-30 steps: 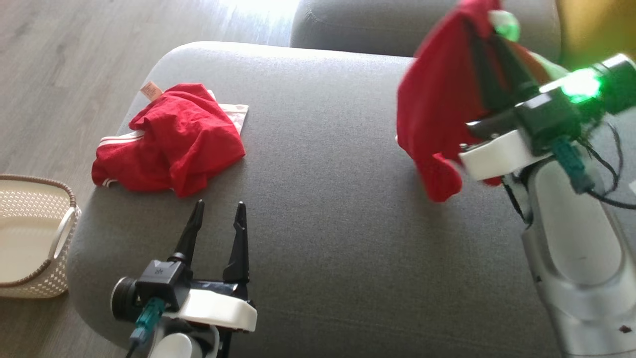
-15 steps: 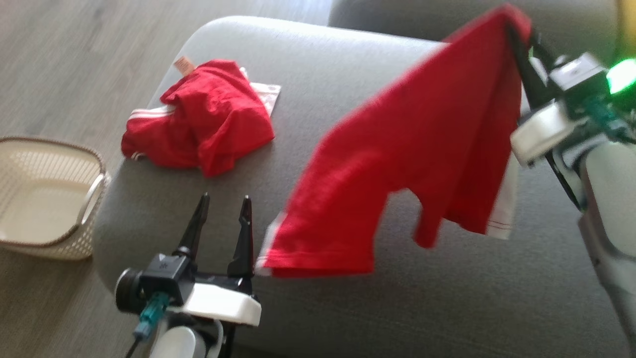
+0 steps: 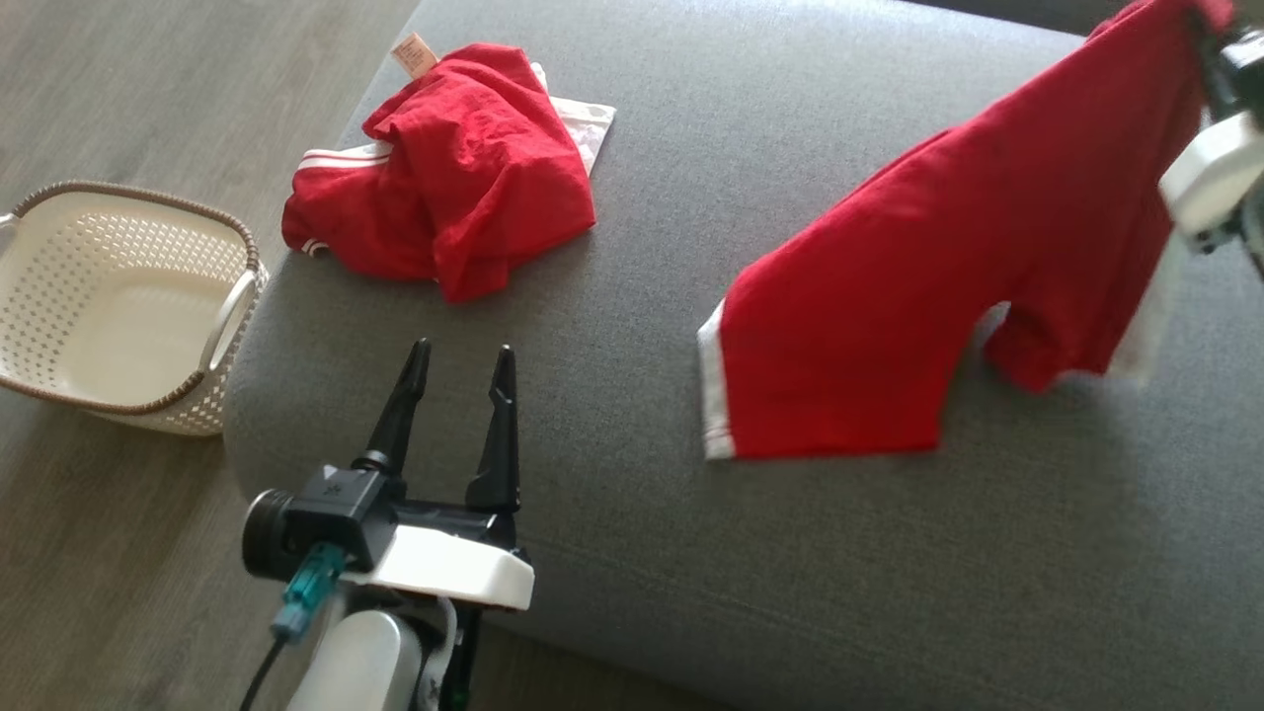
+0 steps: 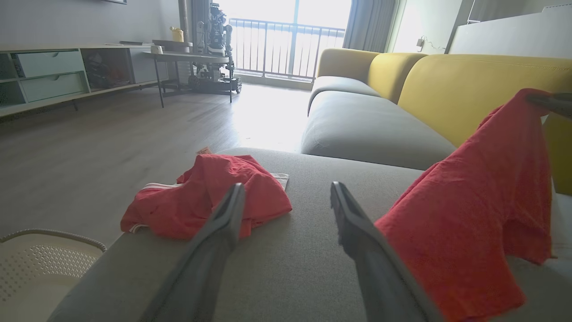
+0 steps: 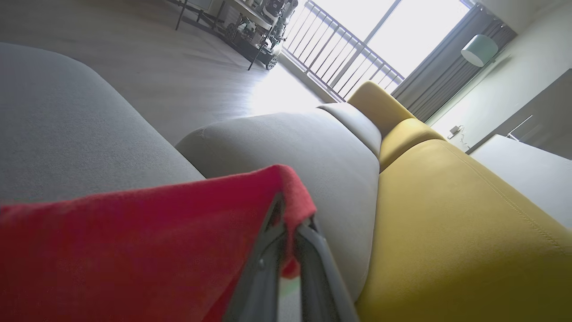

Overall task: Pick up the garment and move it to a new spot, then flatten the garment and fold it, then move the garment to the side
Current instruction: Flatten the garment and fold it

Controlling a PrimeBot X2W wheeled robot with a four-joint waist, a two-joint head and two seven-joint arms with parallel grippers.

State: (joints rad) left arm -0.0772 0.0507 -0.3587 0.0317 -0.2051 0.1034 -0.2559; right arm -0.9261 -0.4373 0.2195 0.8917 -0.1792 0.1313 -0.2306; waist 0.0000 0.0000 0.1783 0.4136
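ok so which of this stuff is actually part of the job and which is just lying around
job: red garment with white trim, held by shut right jaws; grey seat cushion under it
lying about: crumpled red garment; white basket on the floor; yellow sofa back

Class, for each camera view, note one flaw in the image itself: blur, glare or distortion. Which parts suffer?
Head view: the held red garment has motion-smeared edges; the crumpled garment is sharp. Left wrist view: the balcony window is blown out white, with glare on the floor. Right wrist view: that window is overexposed too, and the yellow sofa looks tilted.
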